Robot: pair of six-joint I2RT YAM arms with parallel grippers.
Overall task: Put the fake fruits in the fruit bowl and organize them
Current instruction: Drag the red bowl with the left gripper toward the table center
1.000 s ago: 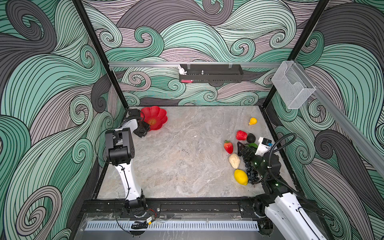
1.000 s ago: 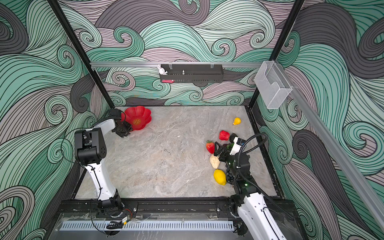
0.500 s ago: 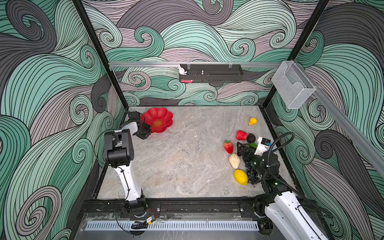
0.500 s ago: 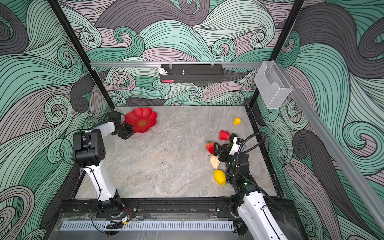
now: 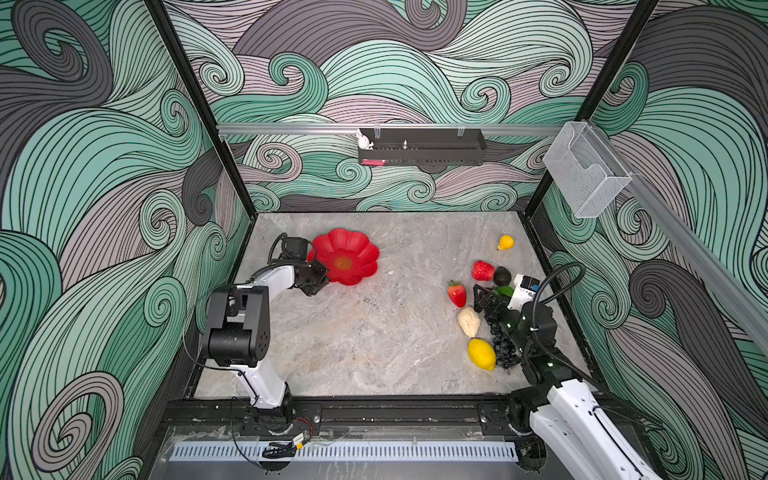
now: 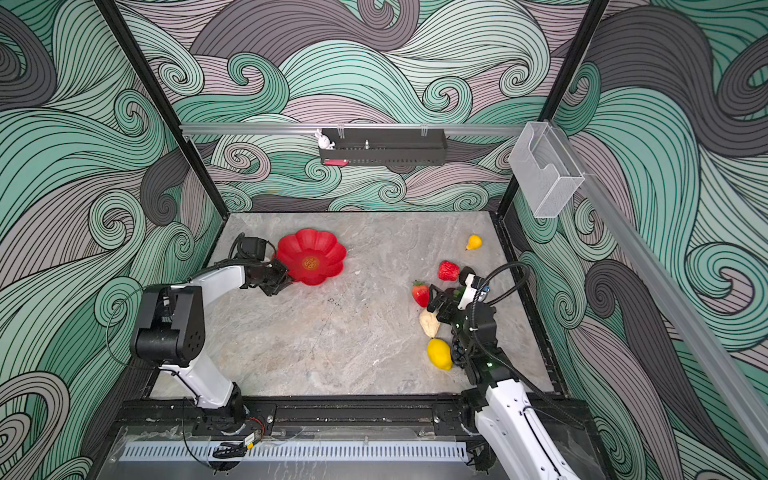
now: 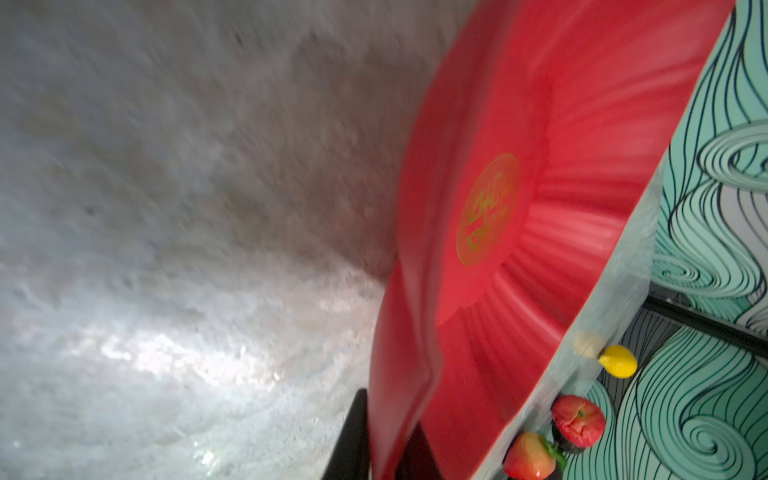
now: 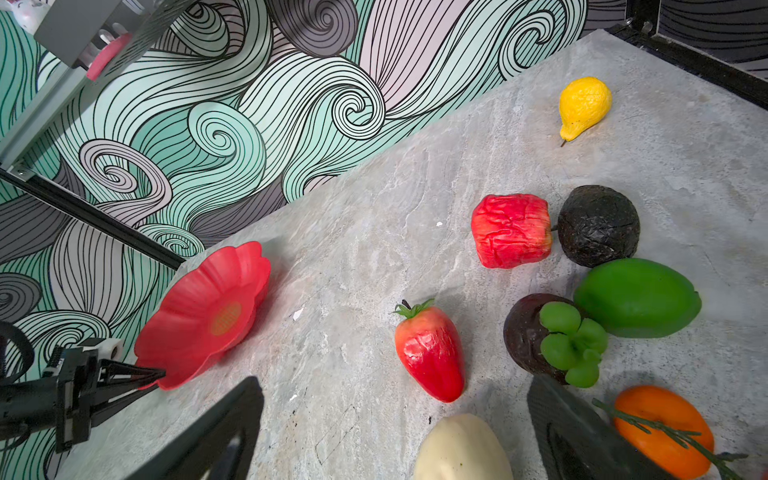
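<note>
Nearest, the right gripper [image 5: 481, 297] gapes wide and empty over the beige pear [image 5: 468, 322] and strawberry [image 5: 457, 293] at the table's [image 5: 374, 332] right side. Farther off, at far left, the left gripper [image 5: 319, 277] pinches the rim of the fruit bowl [image 5: 357, 249]. That thin, glossy edge could slip free, dropping the tilted, empty, scalloped red dish.

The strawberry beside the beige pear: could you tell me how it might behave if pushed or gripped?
The strawberry lies on its side and tapers, so a push would probably roll it in a curve. Its glossy skin may slip when gripped. Its creased shell suggests light, dentable plastic.
</note>
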